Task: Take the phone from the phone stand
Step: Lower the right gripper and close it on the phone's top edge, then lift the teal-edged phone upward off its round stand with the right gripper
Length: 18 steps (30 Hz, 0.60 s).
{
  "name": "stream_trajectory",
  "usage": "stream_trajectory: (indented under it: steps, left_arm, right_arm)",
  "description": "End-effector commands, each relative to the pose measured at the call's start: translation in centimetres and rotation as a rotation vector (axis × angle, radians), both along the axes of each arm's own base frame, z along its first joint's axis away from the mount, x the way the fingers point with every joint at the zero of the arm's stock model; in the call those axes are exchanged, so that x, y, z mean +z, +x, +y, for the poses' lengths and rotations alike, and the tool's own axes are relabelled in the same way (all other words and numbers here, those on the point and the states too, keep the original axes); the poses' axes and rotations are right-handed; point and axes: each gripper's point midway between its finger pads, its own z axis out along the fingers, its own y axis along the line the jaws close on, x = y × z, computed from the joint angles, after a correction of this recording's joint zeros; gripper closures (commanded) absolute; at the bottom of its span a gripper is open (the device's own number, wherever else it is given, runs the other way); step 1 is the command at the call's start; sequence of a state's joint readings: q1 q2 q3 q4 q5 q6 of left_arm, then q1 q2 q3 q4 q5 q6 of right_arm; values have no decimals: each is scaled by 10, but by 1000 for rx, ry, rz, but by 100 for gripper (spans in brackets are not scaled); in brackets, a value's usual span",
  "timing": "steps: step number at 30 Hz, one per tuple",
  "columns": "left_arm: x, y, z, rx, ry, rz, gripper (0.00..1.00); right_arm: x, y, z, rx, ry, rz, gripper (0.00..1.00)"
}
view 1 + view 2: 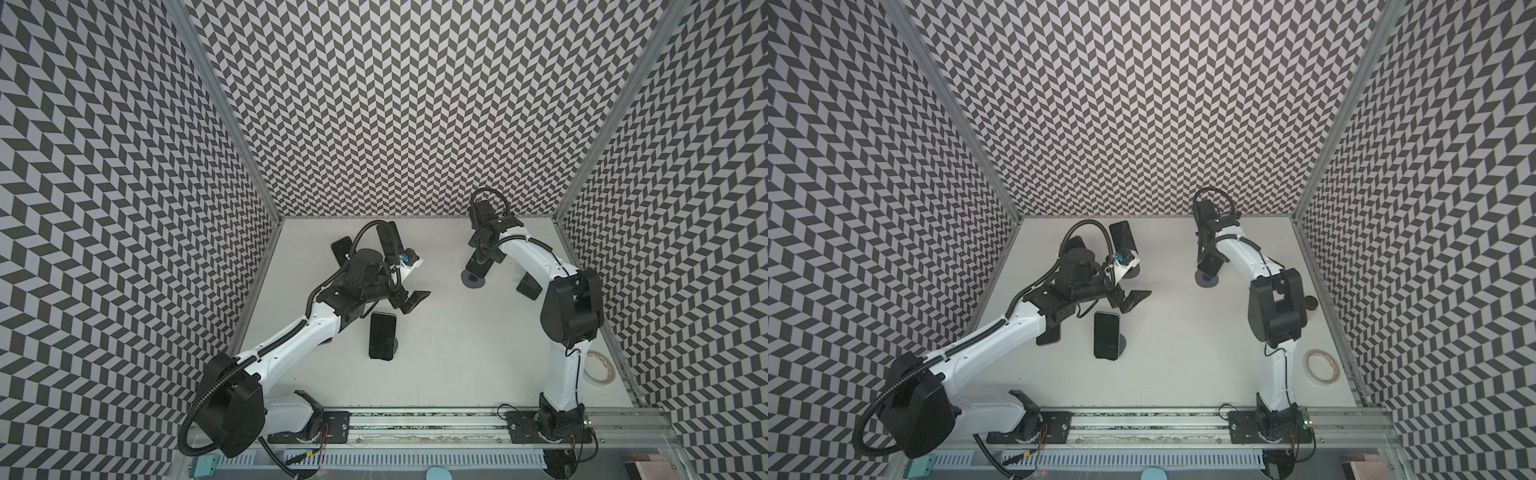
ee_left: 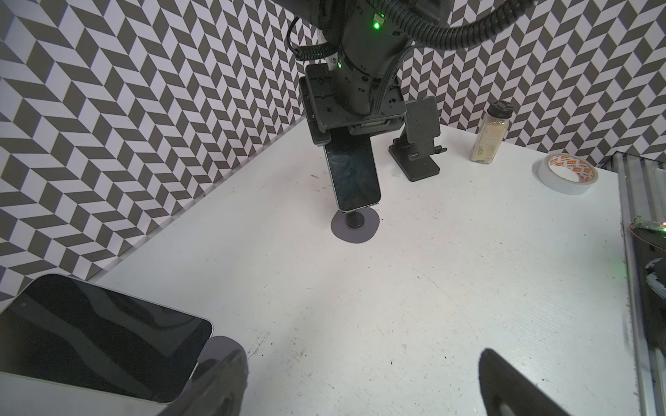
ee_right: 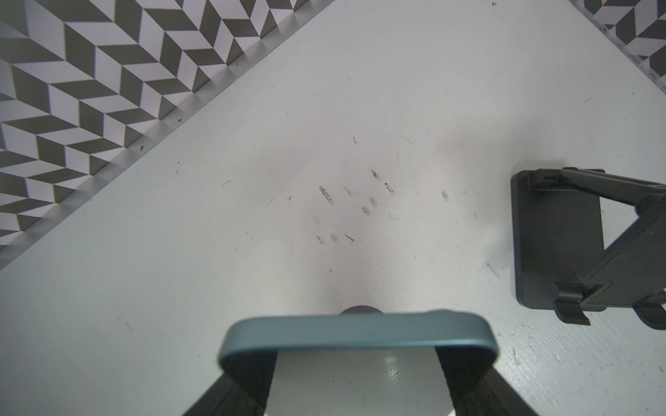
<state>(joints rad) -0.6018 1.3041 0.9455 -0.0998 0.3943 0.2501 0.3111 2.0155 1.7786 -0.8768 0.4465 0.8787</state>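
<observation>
A dark phone leans over a small stand with a round grey base at the back right of the table. My right gripper comes down from above, and its fingers press both side edges of the phone. The phone's lower end sits right at the stand's post, and contact there cannot be made out. In both top views the gripper hides most of the phone above the base. My left gripper hangs open and empty at mid-table.
Another phone leans on a round stand in the centre, next to my left gripper. More phones stand at the back left. An empty black folding stand, a spice jar and a tape roll are on the right.
</observation>
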Motion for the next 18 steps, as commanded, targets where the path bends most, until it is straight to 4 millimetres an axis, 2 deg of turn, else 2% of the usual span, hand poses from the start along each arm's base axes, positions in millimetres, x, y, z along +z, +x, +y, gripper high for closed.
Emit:
stream_trajectory:
  steps: [1, 18]
  left_arm:
    - [14, 2, -2, -8, -5, -42, 0]
    - [16, 0, -1, -8, -9, -48, 0]
  right_arm:
    - [-2, 0, 2, 11, 26, -5, 33]
    - [19, 5, -1, 33, -6, -58, 39]
